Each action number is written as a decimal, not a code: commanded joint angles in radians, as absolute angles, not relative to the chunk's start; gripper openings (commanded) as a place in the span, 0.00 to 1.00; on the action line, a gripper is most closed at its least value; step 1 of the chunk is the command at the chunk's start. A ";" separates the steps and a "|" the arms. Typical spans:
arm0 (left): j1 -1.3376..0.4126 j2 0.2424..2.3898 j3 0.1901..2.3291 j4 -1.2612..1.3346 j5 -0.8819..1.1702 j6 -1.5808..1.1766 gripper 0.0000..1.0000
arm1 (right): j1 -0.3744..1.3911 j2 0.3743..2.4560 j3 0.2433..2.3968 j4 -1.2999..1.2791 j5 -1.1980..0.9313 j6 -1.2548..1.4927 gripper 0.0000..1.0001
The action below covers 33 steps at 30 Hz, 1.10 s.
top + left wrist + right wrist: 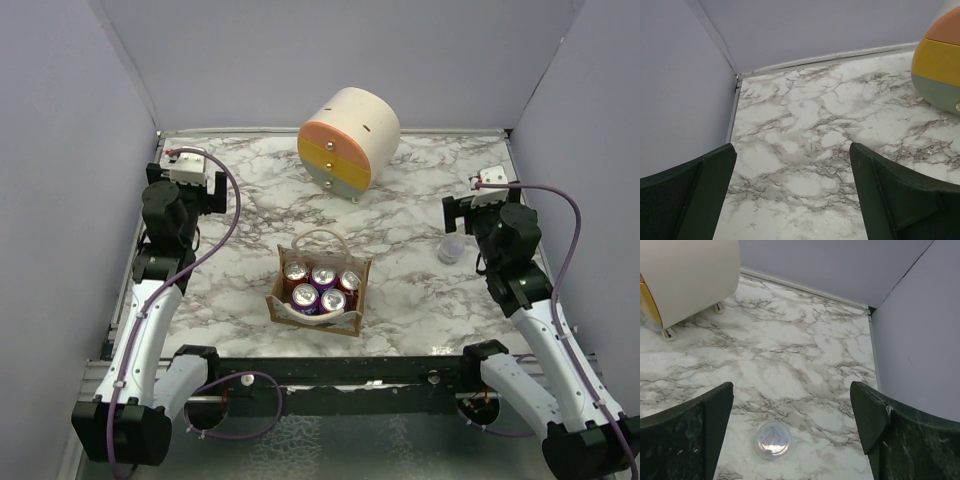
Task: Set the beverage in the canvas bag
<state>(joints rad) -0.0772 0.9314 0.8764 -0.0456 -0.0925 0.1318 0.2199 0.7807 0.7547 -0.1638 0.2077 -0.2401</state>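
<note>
**Clerk:** Item one, the thing to be placed. Where is it?

**Keeper:** Beverage (772,440): a small round pale container with a shiny top. Its exact kind is too small to tell. It stands alone on the marble table (240,200), at the right of the overhead frame. It is outside the bag, up and to the right of it.

**Clerk:** How does it lie relative to the claws?

**Keeper:** Right gripper (791,395): jaws spread wide, nothing held. In its wrist view the beverage sits low in the frame between the two fingers, a little left of centre. It shows as a circle, so I judge its long axis upright. Left gripper (792,190): also spread wide and empty, with bare marble between its fingers. It sits at the far left of the overhead frame, well apart from the beverage and across the bag from it. The right arm is clearly the nearer.

**Clerk:** Containers and contents?

**Keeper:** Canvas bag (318,320): tan, with pale handles, open-topped, at the centre of the overhead frame. It holds several soda cans (324,276), upright and packed close. Any room left looks tight. Drawer cabinet (348,140): round, with orange, yellow and grey fronts, at upper centre. Its drawers are shut, so the contents are not visible.
</note>
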 commanded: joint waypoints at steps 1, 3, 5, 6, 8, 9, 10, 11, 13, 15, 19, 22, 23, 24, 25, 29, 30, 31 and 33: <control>-0.057 0.888 0.904 -0.084 -0.015 0.102 0.99 | 0.199 0.747 0.748 -0.151 0.149 -0.240 1.00; -0.055 0.884 0.916 -0.095 -0.005 0.104 0.99 | 0.190 0.734 0.745 -0.157 0.122 -0.239 1.00; -0.055 0.880 0.923 -0.101 -0.003 0.107 0.99 | 0.182 0.722 0.746 -0.166 0.103 -0.238 1.00; -0.054 0.878 0.926 -0.106 -0.002 0.110 0.99 | 0.177 0.715 0.747 -0.169 0.094 -0.236 1.00; -0.051 0.872 0.927 -0.110 -0.001 0.111 0.99 | 0.166 0.708 0.748 -0.174 0.081 -0.234 1.00; -0.050 0.870 0.925 -0.111 -0.001 0.111 0.99 | 0.161 0.707 0.749 -0.176 0.078 -0.232 1.00; -0.048 0.870 0.925 -0.111 -0.008 0.110 0.99 | 0.158 0.707 0.751 -0.179 0.077 -0.232 1.00; -0.047 0.872 0.926 -0.112 -0.017 0.111 0.99 | 0.153 0.707 0.751 -0.182 0.076 -0.232 1.00; -0.045 0.874 0.925 -0.114 -0.037 0.111 0.99 | 0.148 0.708 0.753 -0.188 0.075 -0.234 1.00; -0.043 0.876 0.926 -0.118 -0.045 0.108 0.99 | 0.142 0.707 0.755 -0.189 0.077 -0.235 1.00; -0.043 0.887 0.933 -0.130 -0.033 0.110 0.99 | 0.131 0.712 0.761 -0.201 0.077 -0.231 1.00; -0.043 0.891 0.934 -0.136 -0.024 0.114 0.99 | 0.128 0.715 0.763 -0.202 0.075 -0.232 1.00; -0.043 0.894 0.935 -0.139 -0.022 0.114 0.99 | 0.128 0.717 0.764 -0.203 0.075 -0.232 1.00; -0.043 0.894 0.934 -0.141 -0.019 0.114 0.99 | 0.127 0.719 0.764 -0.204 0.075 -0.232 1.00; -0.043 0.895 0.934 -0.141 -0.014 0.115 0.99 | 0.127 0.721 0.765 -0.204 0.073 -0.232 1.00; -0.043 0.893 0.935 -0.145 0.005 0.120 0.99 | 0.127 0.721 0.763 -0.204 0.071 -0.236 1.00; -0.043 0.894 0.936 -0.145 0.005 0.121 0.99 | 0.127 0.721 0.763 -0.204 0.072 -0.236 1.00; -0.042 0.895 0.935 -0.144 0.004 0.121 0.99 | 0.127 0.721 0.763 -0.205 0.072 -0.235 1.00; -0.041 0.893 0.931 -0.141 -0.001 0.122 0.99 | 0.127 0.721 0.762 -0.206 0.063 -0.237 1.00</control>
